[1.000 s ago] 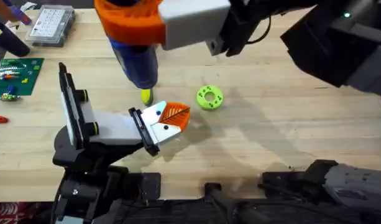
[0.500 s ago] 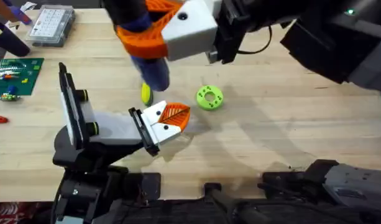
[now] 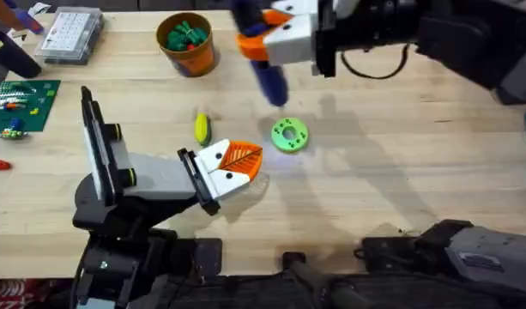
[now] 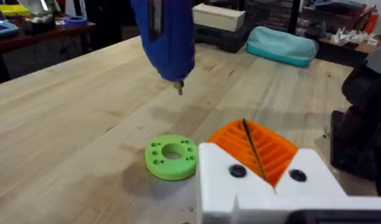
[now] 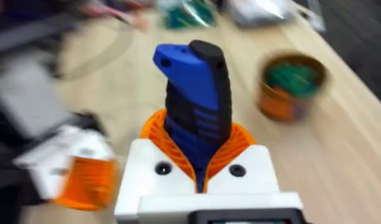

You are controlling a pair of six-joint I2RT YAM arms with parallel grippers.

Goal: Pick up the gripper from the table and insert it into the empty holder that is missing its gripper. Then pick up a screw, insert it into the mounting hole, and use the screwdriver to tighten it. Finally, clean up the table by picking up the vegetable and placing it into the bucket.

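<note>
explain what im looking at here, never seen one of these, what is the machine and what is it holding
Two robot arms work at a light wooden table. One picture looks down from above; the other two come from cameras on the wrists. The right arm's end effector is shut on a thick blue power screwdriver, held above the table. The left arm's end effector carries orange ribbed pads. On the table lie a bright green ring, a small yellow toy corn cob and a round orange bucket with green pieces inside.
</note>
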